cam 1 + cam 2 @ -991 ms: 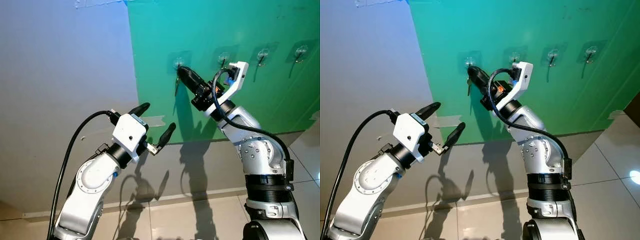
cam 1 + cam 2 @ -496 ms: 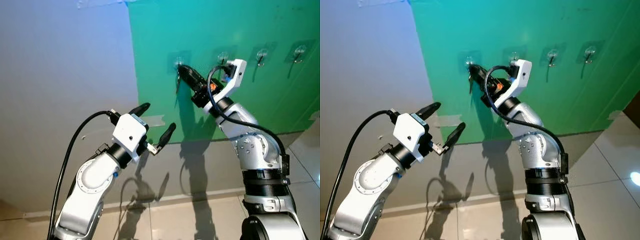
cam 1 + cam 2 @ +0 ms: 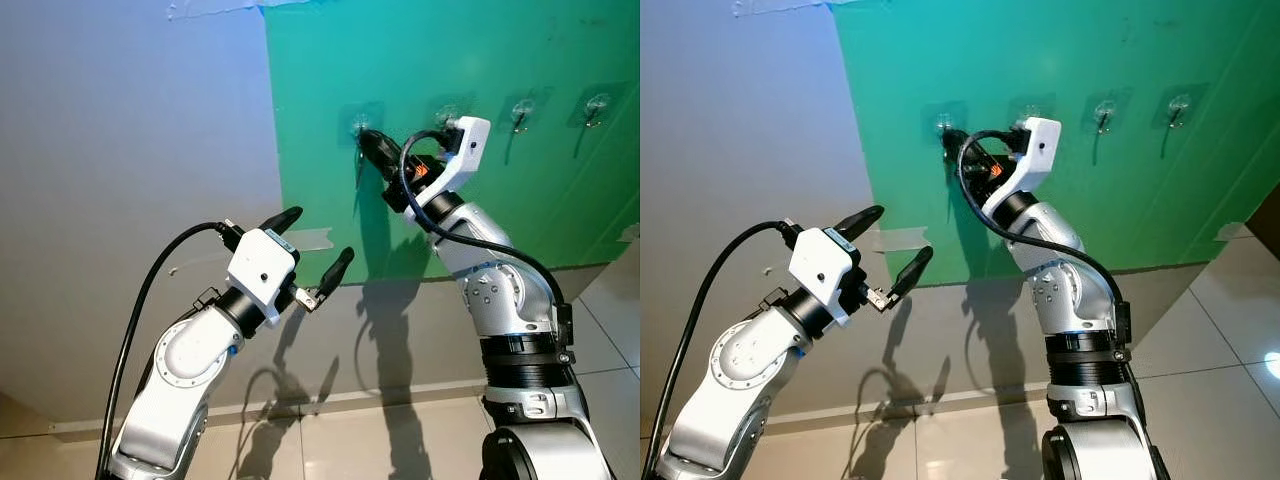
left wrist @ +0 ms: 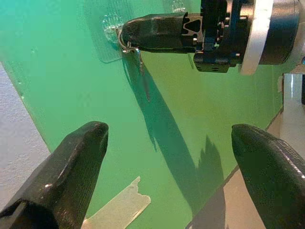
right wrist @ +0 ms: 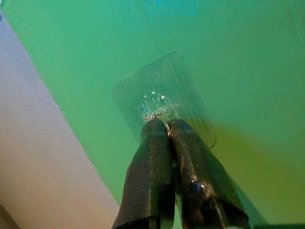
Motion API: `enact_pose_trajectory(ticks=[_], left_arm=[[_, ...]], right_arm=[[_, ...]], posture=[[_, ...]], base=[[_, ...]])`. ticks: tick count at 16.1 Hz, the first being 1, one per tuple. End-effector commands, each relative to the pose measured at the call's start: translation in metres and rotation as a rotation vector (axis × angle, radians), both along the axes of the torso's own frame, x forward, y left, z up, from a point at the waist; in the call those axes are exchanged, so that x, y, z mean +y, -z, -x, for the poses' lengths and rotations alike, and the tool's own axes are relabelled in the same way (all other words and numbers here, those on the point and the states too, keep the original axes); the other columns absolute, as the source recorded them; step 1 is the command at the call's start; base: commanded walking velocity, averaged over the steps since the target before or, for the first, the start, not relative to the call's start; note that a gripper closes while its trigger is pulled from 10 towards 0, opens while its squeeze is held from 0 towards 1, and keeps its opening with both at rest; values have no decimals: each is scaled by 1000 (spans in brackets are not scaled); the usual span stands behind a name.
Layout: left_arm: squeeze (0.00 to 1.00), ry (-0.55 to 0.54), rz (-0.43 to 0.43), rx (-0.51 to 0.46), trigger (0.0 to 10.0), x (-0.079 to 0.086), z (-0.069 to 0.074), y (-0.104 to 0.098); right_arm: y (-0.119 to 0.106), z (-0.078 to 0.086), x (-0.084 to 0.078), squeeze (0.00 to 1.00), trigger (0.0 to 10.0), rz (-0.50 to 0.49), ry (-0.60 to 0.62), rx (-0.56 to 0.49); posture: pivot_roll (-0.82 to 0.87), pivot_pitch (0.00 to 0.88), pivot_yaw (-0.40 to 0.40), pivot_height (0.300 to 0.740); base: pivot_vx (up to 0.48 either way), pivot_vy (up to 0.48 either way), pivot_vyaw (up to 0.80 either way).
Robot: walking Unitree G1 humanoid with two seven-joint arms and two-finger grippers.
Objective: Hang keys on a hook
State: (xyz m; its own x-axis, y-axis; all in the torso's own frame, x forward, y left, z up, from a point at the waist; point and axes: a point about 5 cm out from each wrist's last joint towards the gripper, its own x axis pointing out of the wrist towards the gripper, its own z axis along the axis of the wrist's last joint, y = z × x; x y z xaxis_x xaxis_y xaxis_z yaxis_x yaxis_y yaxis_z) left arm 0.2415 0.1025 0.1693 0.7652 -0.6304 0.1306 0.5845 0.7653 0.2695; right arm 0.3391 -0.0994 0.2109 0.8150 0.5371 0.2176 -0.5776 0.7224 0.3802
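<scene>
My right gripper (image 3: 366, 139) is raised to the leftmost clear hook (image 3: 358, 125) on the green wall panel (image 3: 480, 200). Its fingers (image 5: 157, 157) are shut on the key ring, which sits right at the hook's crystal knob (image 5: 153, 105). In the left wrist view the ring (image 4: 124, 44) lies against the hook (image 4: 112, 24), and a key (image 4: 140, 61) hangs down from it. My left gripper (image 3: 318, 237) is held open lower down and to the left, away from the wall, with nothing between its fingers.
Three more clear hooks (image 3: 447, 114) (image 3: 520, 108) (image 3: 600, 101) run to the right along the green panel. A strip of tape (image 3: 312, 240) sticks to the panel's lower left edge. A grey wall (image 3: 130, 150) lies to the left, and tiled floor (image 3: 380, 440) lies below.
My right gripper has barely moved with the keys, keeping the ring at the leftmost hook. The left arm has stayed where it was.
</scene>
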Motion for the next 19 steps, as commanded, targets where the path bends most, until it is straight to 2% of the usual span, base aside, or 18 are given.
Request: enact_pose_trajectory(ticks=[1,9,16,19], left_arm=[[0,1,-14,-4,10000,0,0,0],[0,1,-17,-5,10000,0,-1,0],[0,-1,-15,-6,10000,0,-1,-1],[0,0,-16,-5,10000,0,0,0]], right_arm=[[20,-3,-11,0,10000,63,78,94],[12,3,-30,0,10000,84,115,56],[6,6,-35,0,10000,90,103,44],[8,7,-40,0,10000,130,107,52]], posture=[[-24,0,26,740],[-25,0,29,740],[-26,0,28,740],[-27,0,28,740]], base=[[0,0,0],[0,0,0],[0,0,0],[0,0,0]])
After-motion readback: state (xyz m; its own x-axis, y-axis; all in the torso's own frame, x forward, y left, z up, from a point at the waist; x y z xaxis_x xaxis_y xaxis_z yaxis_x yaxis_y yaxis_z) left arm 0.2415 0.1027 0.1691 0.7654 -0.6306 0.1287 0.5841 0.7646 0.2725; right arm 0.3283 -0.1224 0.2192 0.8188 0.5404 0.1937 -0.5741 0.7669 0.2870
